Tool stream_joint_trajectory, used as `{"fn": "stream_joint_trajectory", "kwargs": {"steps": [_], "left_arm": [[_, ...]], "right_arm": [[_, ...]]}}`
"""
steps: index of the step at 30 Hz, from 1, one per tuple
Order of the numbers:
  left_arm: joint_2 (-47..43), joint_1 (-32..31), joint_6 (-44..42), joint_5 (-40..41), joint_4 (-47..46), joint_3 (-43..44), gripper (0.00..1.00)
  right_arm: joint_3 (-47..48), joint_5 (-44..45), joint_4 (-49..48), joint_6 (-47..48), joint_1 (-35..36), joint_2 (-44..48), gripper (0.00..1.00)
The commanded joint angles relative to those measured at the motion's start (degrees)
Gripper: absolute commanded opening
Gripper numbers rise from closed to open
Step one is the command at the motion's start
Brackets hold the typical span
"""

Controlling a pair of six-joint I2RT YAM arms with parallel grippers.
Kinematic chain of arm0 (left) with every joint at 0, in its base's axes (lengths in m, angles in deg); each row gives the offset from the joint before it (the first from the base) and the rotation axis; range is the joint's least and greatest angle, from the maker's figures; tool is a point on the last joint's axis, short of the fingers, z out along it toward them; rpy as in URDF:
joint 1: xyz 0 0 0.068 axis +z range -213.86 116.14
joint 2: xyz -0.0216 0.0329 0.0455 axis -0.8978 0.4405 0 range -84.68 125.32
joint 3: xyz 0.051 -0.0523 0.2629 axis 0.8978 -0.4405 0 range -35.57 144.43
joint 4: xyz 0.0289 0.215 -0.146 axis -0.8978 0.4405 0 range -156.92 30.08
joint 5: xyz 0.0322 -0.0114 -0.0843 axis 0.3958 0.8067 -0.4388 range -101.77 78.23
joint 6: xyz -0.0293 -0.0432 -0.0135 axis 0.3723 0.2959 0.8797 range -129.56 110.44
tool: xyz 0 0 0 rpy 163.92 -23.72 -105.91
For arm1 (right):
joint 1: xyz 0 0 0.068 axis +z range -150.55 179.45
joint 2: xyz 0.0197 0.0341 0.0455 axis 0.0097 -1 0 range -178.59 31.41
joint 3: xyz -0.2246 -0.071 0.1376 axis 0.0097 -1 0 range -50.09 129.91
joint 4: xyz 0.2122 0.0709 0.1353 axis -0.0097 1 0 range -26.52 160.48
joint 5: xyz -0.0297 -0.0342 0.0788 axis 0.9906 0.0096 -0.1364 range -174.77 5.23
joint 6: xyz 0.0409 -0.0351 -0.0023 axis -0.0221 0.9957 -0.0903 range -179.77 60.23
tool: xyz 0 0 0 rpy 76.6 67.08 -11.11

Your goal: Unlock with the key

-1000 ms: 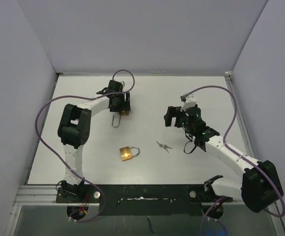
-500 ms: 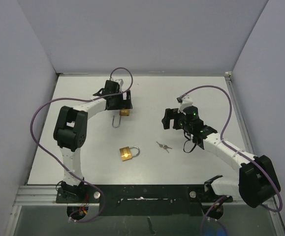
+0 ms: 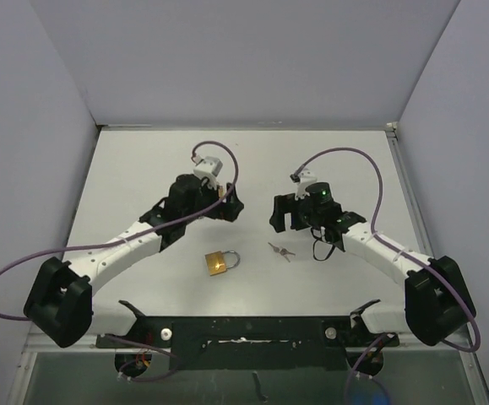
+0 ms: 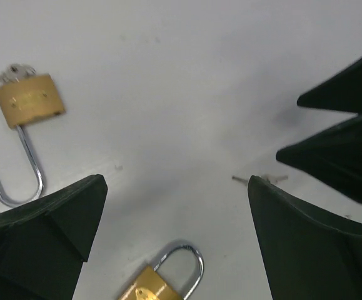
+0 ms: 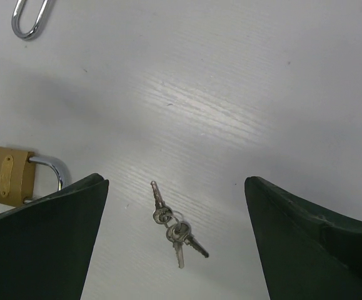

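- The left hand (image 3: pixel 230 204) hovers over the middle of the white surface (image 3: pixel 126 164). Its two black fingers (image 4: pixel 49 234) are spread wide, and nothing is held between them.
- The right hand (image 3: pixel 278 214) faces it from the other side, close but apart. Its fingers (image 5: pixel 43 244) gape just as wide and grip nothing.
- Three small silver keys on a ring (image 5: pixel 174 228) lie flat on the surface under the gap of the right hand, untouched. In the top view the keys (image 3: pixel 281 251) sit just on the near side of that hand.
- A small brass padlock with a short steel shackle (image 3: pixel 219 263) lies flat to the left of the keys, near but not touching them. Its shackle points toward them. Whether it is locked cannot be told.
- A second brass padlock with a long steel shackle (image 4: pixel 29 102) lies flat beyond the left hand's fingers.
- A silver key (image 4: pixel 9 74) sticks out of the end of its body opposite the shackle.
- One leg of its shackle runs into the body; the other leaves the frame edge.
- In the top view the left hand covers most of this lock.
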Motion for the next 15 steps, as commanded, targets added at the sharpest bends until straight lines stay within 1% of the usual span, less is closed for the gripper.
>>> {"fn": "stream_joint_trajectory", "kwargs": {"steps": [1,3,8,15], "left_arm": [[-4.23,-5.44,0.28,7.11,3.06,-6.59,0.98],[-6.30,-5.68,1.62,8.92,4.89,-9.32,0.98],[-10.58,-5.51,2.85,14.21,8.55,-11.84,0.97],[-11.74,-5.23,3.70,15.41,12.03,-13.05,0.98]], "right_arm": [[2.18,-2.34,2.51,1.75,2.12,0.62,0.95],[2.42,-1.41,3.77,2.18,5.25,0.12,0.95],[4.53,8.30,7.40,1.90,15.54,-3.80,0.96],[7.96,16.19,10.40,1.40,22.52,-9.07,0.96]]}}
